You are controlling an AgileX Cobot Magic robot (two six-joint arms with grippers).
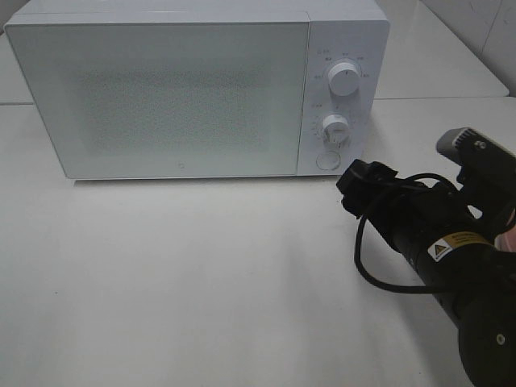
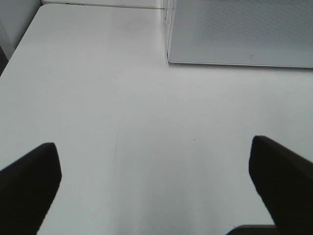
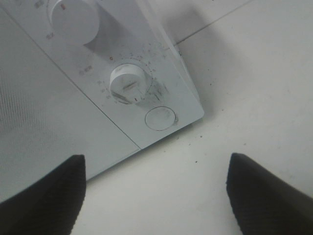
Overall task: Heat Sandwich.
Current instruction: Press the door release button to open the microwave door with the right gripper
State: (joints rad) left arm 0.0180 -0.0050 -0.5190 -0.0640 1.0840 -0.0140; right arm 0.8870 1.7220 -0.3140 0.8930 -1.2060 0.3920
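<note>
Looking at where I am on heating the sandwich, and honestly I can't find it anywhere. It's not on the table in the high view, and neither wrist camera picks it up. The microwave has its door shut, and the speckled front doesn't let me see through. My guess is it's sitting in there, but I can't confirm that from out here.

My right gripper is up by the control panel, just in front of the bottom corner. Its jaws are spread wide with nothing between them, and nothing is touching. From that wrist I'm staring straight at the lower knob, with the round button right under it. The upper knob is half cut off at the edge.

My left gripper hangs over bare table off the microwave's other front corner. It's fully released and holds nothing.

So, my read:
- If the food's inside, loading and shutting the door are done, and what's left is dialing in the time on that lower knob.
- If it isn't, basically everything is left.

I lean toward the first, since my right side is lined up on the dials and not on the door.
</note>
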